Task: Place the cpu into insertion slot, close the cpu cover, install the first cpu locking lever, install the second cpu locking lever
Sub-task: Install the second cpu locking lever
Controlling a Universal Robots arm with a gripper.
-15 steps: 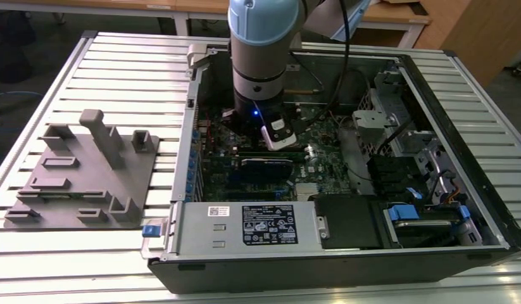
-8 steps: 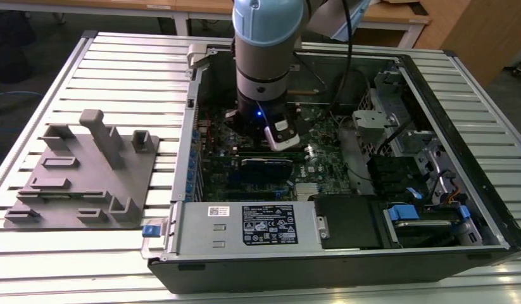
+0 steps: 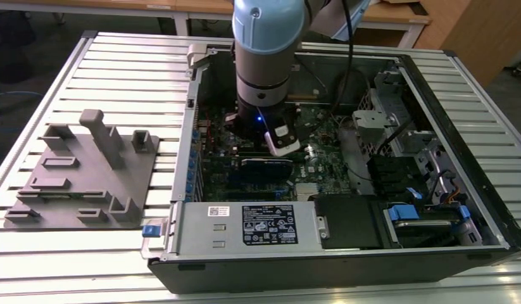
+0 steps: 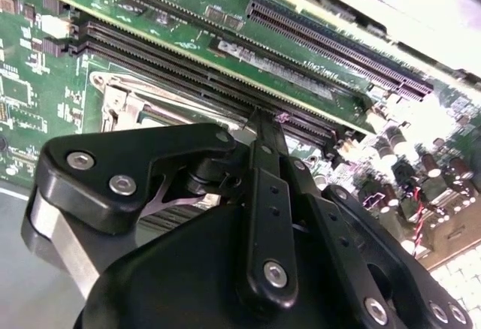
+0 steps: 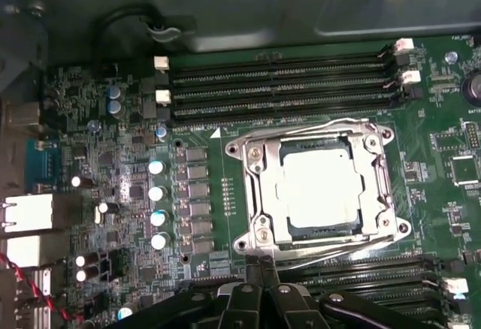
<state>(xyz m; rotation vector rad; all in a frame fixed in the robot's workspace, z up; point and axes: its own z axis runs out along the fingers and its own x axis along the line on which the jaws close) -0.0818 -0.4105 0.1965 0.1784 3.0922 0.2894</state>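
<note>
In the first wrist view the cpu [image 5: 319, 182], a pale silver square, lies in the insertion slot [image 5: 381, 140]. The silver cpu cover [image 5: 257, 186] lies flat around it. One thin wire lever [image 5: 301, 131] runs along the side by the memory slots, and another lever [image 5: 342, 243] runs along the opposite side. My gripper [image 5: 261, 267] is shut, its black fingertips together at the socket's edge by that second lever. Whether they touch it I cannot tell. In the second wrist view the gripper [image 4: 261, 119] points at the memory slots beside a socket corner [image 4: 120, 104].
My arm [image 3: 264, 57] reaches down into an open computer case [image 3: 463, 126] on a slatted table. A grey labelled power-supply box [image 3: 243, 225] sits at the near side. A grey fixture plate [image 3: 83, 171] stands at the exterior view's left. Long memory slots [image 5: 278, 85] and capacitors [image 5: 156, 194] flank the socket.
</note>
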